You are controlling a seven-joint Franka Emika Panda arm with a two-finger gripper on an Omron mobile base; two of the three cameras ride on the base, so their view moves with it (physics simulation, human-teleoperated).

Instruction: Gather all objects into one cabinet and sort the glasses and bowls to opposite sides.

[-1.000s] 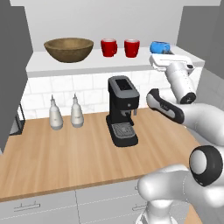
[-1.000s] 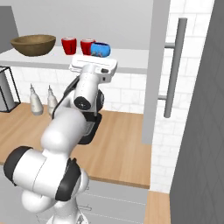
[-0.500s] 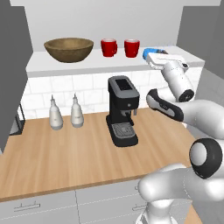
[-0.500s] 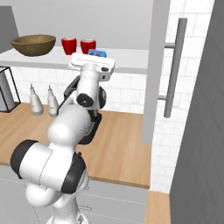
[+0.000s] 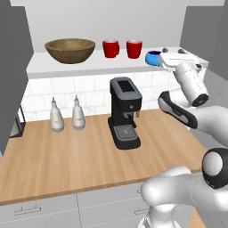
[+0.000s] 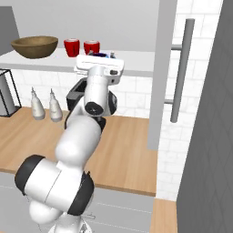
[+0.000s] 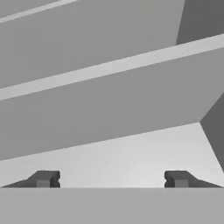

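A small blue cup (image 5: 153,57) sits on the white shelf board (image 5: 89,66) at upper right of the left base view, right of two red mugs (image 5: 121,48). The wooden bowl (image 5: 70,49) sits at upper left, well apart from them, so cups and bowl occupy opposite ends. My gripper (image 7: 109,178) hovers by the cup, jaws wide apart, holding nothing.

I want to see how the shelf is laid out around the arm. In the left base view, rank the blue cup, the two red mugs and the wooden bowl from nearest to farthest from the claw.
1. Blue cup, right beside the claw.
2. Right red mug, further left on the shelf.
3. Left red mug, next to it.
4. Wooden bowl, at the shelf's far left.
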